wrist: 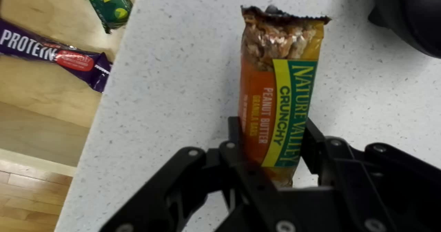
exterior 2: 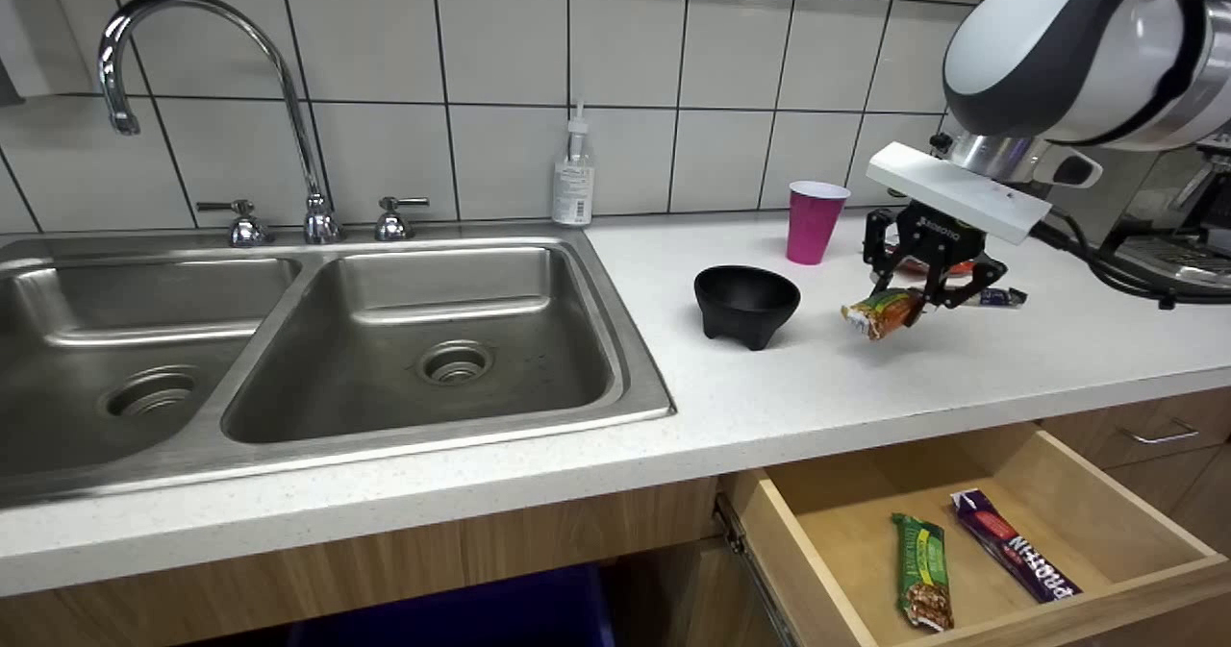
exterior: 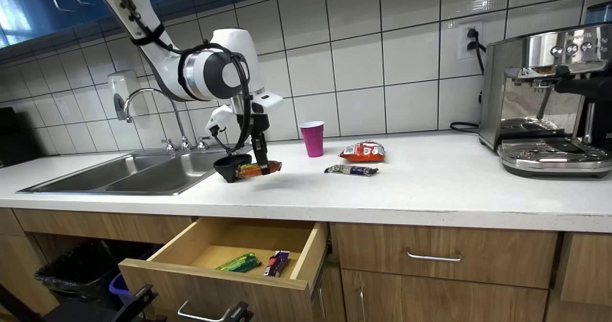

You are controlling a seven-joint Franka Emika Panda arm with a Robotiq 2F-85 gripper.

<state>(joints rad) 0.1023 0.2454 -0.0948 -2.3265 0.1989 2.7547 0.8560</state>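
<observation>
The gripper point(wrist: 274, 135) clasps the orange bar point(wrist: 268, 97) just above the counter point(exterior: 454, 193). The black bowl point(exterior 2: 746, 314) is the nearest obstacle, apart from the bar and between it and the sink point(exterior 2: 529, 378). Toward the wall point(exterior: 406, 54) stands the pink cup point(exterior: 313, 140); beside it sits the red bag point(exterior: 362, 152), with the blue bar point(exterior: 351, 170) lying in front. Below, the drawer point(exterior: 239, 287) is pulled out, and the green bar point(exterior 2: 923, 570) and purple bar point(exterior 2: 1015, 546) lie in it.
</observation>
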